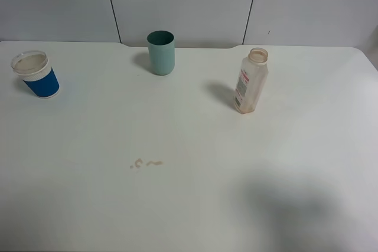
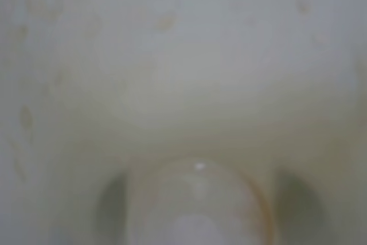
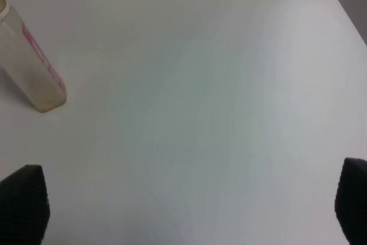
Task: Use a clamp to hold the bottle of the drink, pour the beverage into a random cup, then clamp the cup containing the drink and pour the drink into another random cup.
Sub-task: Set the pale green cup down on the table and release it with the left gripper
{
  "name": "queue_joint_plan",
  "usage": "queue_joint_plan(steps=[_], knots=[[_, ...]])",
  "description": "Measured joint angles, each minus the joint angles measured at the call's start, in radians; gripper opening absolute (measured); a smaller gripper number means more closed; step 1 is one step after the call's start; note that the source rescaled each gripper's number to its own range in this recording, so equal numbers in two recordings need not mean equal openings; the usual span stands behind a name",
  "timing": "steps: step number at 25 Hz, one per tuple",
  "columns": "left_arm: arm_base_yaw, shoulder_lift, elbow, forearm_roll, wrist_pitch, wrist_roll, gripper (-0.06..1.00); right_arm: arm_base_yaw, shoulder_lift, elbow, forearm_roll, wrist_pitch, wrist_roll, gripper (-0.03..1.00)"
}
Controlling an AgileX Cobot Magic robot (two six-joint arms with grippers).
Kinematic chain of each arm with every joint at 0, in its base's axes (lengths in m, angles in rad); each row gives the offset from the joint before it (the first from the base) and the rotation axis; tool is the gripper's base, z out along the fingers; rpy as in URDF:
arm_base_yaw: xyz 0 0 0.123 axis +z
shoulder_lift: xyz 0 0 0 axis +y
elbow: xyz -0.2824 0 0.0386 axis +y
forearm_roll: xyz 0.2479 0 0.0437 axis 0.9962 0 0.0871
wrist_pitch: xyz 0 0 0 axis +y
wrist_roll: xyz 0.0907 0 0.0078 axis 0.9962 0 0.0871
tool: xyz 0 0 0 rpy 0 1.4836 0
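Clear plastic bottle (image 1: pixel 251 82) stands upright and uncapped toward the table's right rear, squarish body, wide round neck, white label with a pink-red band

Matte teal tumbler (image 1: pixel 160 52), tapered and smooth, stands at the rear centre; a short blue paper cup (image 1: pixel 37 74) with a white rim band sits far left; small brown drips (image 1: pixel 146 163) mark the glossy white table (image 1: pixel 295 163). Right claw (image 3: pixel 189 213) hangs over bare table near the bottle, dark fingertips (image 3: pixel 23 199) spread wide, holding nothing. Left claw is closed; its view is blurred
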Motion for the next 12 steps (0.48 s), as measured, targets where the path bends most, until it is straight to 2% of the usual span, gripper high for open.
queue_joint_plan(steps=[12], knots=[[0.0, -0.195, 0.277, -0.402, -0.138, 0.198, 0.01, 0.0, 0.0, 0.0, 0.0, 0.0, 0.0, 1.0]])
